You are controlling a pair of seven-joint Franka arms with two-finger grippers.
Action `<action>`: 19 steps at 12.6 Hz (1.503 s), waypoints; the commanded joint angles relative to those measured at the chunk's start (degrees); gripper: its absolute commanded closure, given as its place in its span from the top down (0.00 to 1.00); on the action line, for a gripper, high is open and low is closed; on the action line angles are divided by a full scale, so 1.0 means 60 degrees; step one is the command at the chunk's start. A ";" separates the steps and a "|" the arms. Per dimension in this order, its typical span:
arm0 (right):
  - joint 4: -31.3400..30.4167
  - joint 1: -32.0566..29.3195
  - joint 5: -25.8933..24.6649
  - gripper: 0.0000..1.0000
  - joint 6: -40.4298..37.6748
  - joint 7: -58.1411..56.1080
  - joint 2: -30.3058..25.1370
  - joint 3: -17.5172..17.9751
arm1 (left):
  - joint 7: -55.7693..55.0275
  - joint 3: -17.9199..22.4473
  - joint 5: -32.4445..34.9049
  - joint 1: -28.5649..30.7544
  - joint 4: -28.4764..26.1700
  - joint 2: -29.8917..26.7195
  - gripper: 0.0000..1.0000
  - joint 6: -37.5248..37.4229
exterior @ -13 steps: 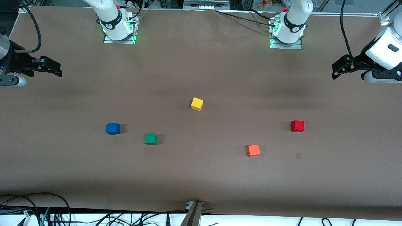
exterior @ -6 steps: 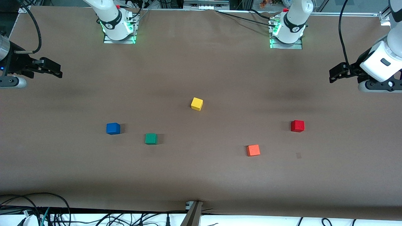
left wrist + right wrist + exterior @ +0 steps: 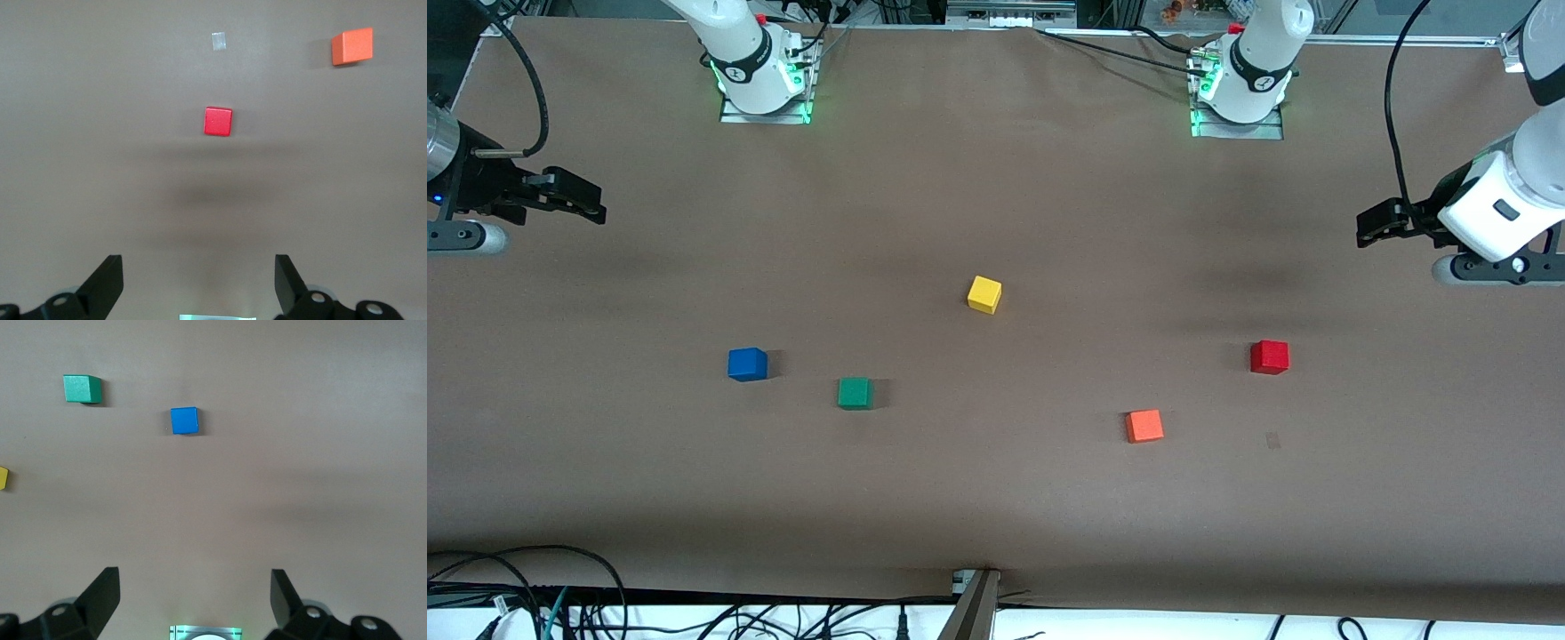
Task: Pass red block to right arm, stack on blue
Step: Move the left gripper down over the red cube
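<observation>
Fingers on your left gripper (image 3: 1368,228) stand apart, holding nothing, up over the counter (image 3: 996,498) at the left arm's end. Your red block (image 3: 1269,356) sits on the counter at about seven o'clock from it, well apart. Your right gripper (image 3: 583,204), fingers also spread, waits over the right arm's end; the blue block (image 3: 747,364) lies at its four o'clock.

Plain matte brown tabletop (image 3: 996,498), no pattern. Five small solid-coloured cubes: pure red block (image 3: 1269,356), orange-red cube (image 3: 1144,426), yellow cube (image 3: 984,294), green cube (image 3: 855,393), blue cube (image 3: 747,364). Black left pincer (image 3: 1371,228); black right pincer (image 3: 587,205).
</observation>
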 commanded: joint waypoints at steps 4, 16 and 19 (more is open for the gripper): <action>0.0269 -0.0025 -0.0092 1.00 -0.0069 -0.0095 0.0224 0.0051 | 0.0336 -0.0013 -0.0035 0.0084 0.0006 0.1118 1.00 0.1342; 0.0269 0.0005 -0.0092 1.00 -0.0054 -0.0095 0.0297 0.0065 | 0.0512 -0.0027 0.0757 0.0669 -0.3259 0.3419 1.00 0.8477; 0.0269 -0.0010 -0.0078 1.00 -0.0054 -0.0095 0.0341 0.0051 | 0.0526 -0.0130 0.0684 0.0671 -0.3685 0.3449 1.00 0.8480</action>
